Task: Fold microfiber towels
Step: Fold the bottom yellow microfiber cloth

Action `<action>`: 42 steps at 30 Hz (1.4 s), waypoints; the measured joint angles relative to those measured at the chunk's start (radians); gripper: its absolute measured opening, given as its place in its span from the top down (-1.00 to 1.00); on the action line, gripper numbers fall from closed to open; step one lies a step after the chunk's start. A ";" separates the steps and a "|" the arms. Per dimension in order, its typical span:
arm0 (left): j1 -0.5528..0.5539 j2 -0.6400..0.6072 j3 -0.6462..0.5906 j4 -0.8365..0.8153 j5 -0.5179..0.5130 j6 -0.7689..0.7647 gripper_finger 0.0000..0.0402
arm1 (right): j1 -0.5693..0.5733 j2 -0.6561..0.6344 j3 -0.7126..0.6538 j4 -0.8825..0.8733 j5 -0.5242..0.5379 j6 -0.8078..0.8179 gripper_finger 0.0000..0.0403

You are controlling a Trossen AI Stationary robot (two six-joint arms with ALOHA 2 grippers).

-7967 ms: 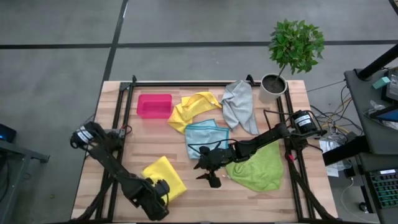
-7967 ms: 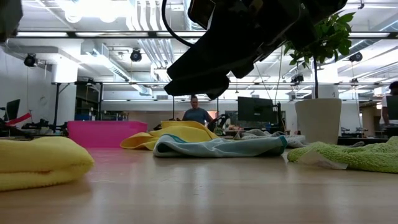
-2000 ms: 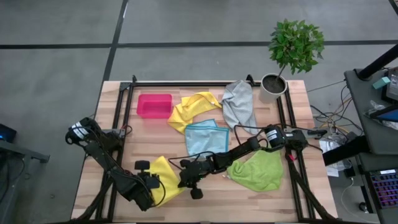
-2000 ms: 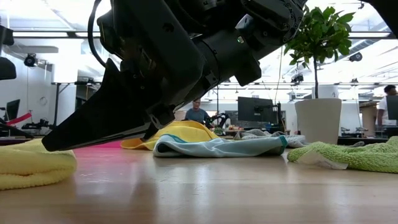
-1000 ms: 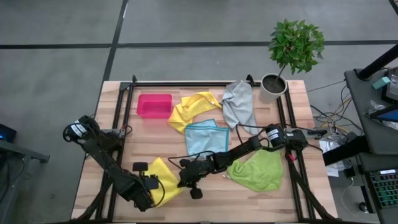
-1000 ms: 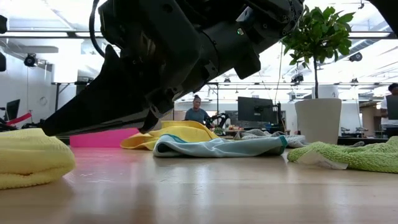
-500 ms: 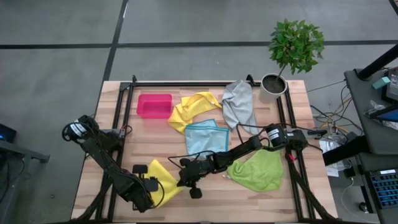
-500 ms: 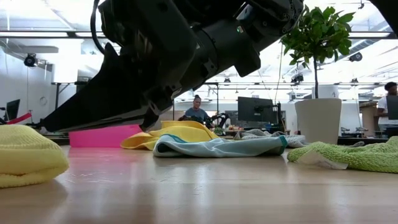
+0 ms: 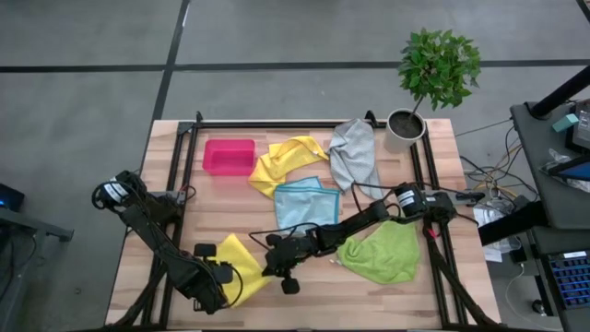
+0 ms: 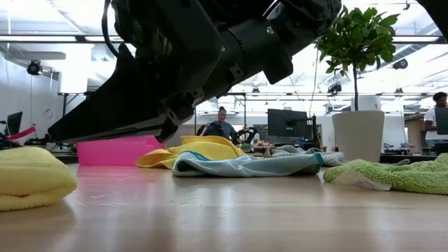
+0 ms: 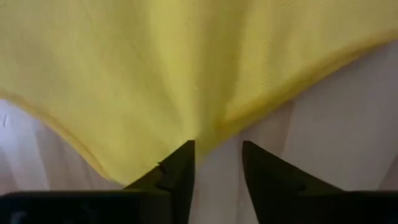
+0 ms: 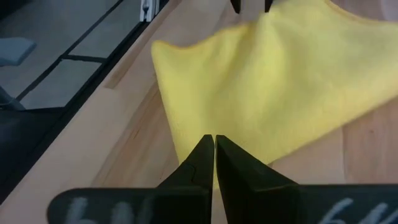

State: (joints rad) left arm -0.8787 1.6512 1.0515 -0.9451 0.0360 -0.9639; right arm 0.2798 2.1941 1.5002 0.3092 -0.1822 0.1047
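I've got the table (image 9: 304, 295) laid out under me, wooden top, towels spread across it. Up at the back lies the grey towel (image 9: 355, 157), beside the crumpled yellow towel (image 9: 288, 161), with the light blue towel (image 9: 304, 203) just in front of them. On my right side is the lime green towel (image 9: 380, 251), rumpled. Near the front on my left is the folded yellow towel (image 9: 241, 267), and that's where both arms meet. My right arm reaches across the table, and the right pincer (image 12: 214, 152) sits with its fingers pressed together, tips down at that towel's edge, nothing visibly caught between them. The left pincer (image 11: 214, 163) is at the towel's opposite edge; in its wrist view the fingers stand apart with a gap between them, yellow cloth right at the tips, not clamped. The pink bin (image 9: 229, 156) sits back left, the potted plant (image 9: 433, 74) back right.
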 joint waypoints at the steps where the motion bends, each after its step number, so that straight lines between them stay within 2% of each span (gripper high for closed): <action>1: 0.000 0.000 0.000 -0.007 0.011 -0.001 0.34 | -0.003 -0.001 0.003 -0.003 0.000 0.000 0.96; 4: 0.000 0.000 0.000 -0.015 0.078 -0.008 0.25 | -0.012 -0.001 0.026 -0.042 0.001 -0.001 0.96; 9: -0.002 0.000 0.006 -0.004 0.129 -0.147 0.25 | -0.028 -0.001 0.061 -0.046 0.002 -0.020 0.96; 11: -0.012 -0.001 0.012 0.042 0.087 -0.202 0.29 | -0.036 -0.001 0.070 -0.045 0.002 -0.020 0.96; 15: -0.036 0.002 0.013 0.147 -0.072 -0.263 0.40 | -0.049 -0.001 0.082 -0.043 0.002 -0.020 0.96; 22: -0.041 0.038 0.009 0.208 -0.260 -0.339 0.59 | -0.061 -0.001 0.083 -0.003 0.010 -0.040 0.96; 25: -0.042 0.070 0.007 0.257 -0.272 -0.339 0.68 | -0.072 0.003 0.083 0.043 0.057 -0.052 0.96; 33: -0.060 0.142 0.016 0.379 -0.246 -0.340 0.90 | -0.093 0.050 0.083 0.201 0.076 -0.001 0.96; 42: -0.061 0.116 0.012 0.362 -0.222 -0.339 0.97 | -0.105 0.088 0.083 0.288 0.079 0.015 0.96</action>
State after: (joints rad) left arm -0.9401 1.7675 1.0637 -0.5829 -0.1856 -1.3029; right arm 0.1745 2.2820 1.5829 0.5975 -0.1033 0.1196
